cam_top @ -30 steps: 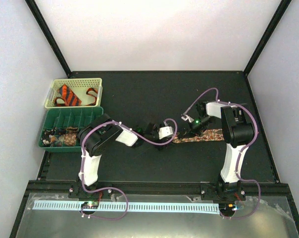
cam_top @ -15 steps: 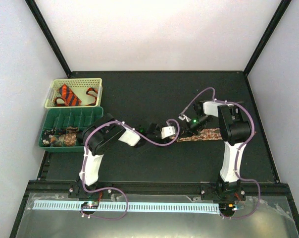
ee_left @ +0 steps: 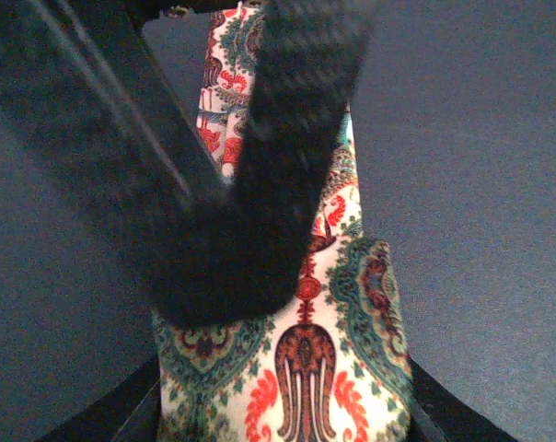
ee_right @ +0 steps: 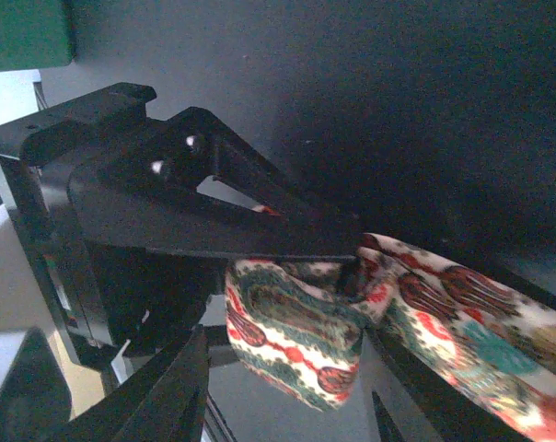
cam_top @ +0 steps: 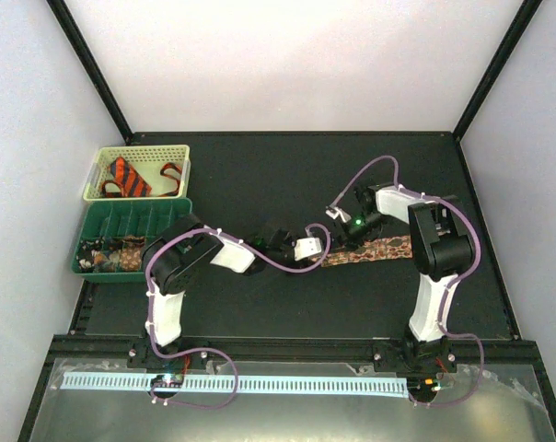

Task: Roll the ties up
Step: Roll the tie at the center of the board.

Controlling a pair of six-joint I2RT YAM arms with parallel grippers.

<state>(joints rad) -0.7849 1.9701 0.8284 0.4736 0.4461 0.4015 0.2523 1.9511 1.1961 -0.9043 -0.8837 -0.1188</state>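
The brown-green-red patterned tie (cam_top: 379,249) lies as a strip on the dark table, with its left end folded over. My left gripper (cam_top: 326,251) is shut on that folded end (ee_left: 306,368), and the cloth fills the space between its fingers (ee_left: 430,410). My right gripper (cam_top: 345,229) hovers just behind, open. In the right wrist view its fingers (ee_right: 172,391) stand apart on either side of the fold (ee_right: 296,322), with a gap at the left finger. An orange tie with black stripes (cam_top: 127,175) lies in the cream basket (cam_top: 181,152).
A green divided tray (cam_top: 158,221) stands in front of the basket at the left, with small patterned coils (cam_top: 108,258) in its near compartments. Purple cables loop over both arms. The black frame rail runs along the near edge.
My left gripper has closed on the tie's folded end. My right gripper was shut and has now opened, drawing slightly back from the fold.
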